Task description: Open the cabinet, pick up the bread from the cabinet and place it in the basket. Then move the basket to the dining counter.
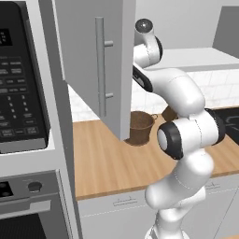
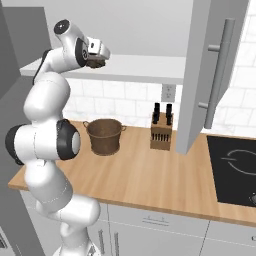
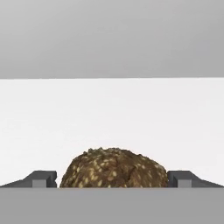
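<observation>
The cabinet stands open, one door (image 1: pixel 88 60) swung out on the left and the other door (image 2: pixel 210 75) on the right. Inside on the white shelf lies the bread (image 3: pixel 113 168), a round brown seeded loaf, also seen at the hand as the bread (image 2: pixel 95 63). My gripper (image 3: pixel 112 179) is open, one fingertip on each side of the loaf, close to its flanks. From the right base camera the gripper (image 2: pixel 96 59) is up at the shelf's front edge. The brown woven basket (image 2: pixel 105 136) stands on the wooden worktop below, basket (image 1: pixel 140 127) partly behind the door. The dining counter is out of view.
A knife block (image 2: pixel 161 131) stands on the worktop (image 2: pixel 150 175) right of the basket. A black cooktop (image 2: pixel 235 170) lies at the far right. The black-fronted oven tower (image 1: pixel 18 93) fills the left side. Both open doors hang over the worktop.
</observation>
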Robot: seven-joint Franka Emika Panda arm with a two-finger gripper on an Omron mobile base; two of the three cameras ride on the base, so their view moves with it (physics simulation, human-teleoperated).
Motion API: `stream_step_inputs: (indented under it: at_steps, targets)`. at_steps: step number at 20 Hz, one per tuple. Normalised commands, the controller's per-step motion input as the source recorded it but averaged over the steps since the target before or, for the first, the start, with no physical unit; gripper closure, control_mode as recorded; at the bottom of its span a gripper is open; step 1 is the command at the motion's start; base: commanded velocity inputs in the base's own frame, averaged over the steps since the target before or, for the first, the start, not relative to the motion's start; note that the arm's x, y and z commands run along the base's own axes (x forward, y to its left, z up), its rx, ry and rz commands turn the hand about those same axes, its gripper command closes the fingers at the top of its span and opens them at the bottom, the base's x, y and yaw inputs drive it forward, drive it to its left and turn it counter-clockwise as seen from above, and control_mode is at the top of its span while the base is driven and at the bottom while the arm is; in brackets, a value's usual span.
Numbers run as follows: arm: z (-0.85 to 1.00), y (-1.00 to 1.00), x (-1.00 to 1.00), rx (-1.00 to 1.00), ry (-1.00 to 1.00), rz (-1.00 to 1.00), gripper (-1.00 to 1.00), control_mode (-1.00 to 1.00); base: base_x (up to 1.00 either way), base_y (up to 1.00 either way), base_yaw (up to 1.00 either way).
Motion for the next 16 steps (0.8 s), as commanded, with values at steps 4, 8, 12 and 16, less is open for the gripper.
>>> stream_step_inputs:
  at_steps: [4,8,12,16]
  targets:
    - [-0.19,0.0,0.01,0.0,0.0,0.0,1.0,-1.0,0.0,0.0,0.0]
    - [-0.04,0.0,-0.05,0.0,-0.01,0.0,1.0,-1.0,0.0,0.0,0.0]
    - [-0.05,0.06,-0.61,-0.05,-0.08,0.0,1.0,-1.0,0.0,0.0,0.0]
    - [-0.01,0.27,-0.92,-0.08,-0.09,0.0,1.0,-1.0,0.0,0.0,0.0]
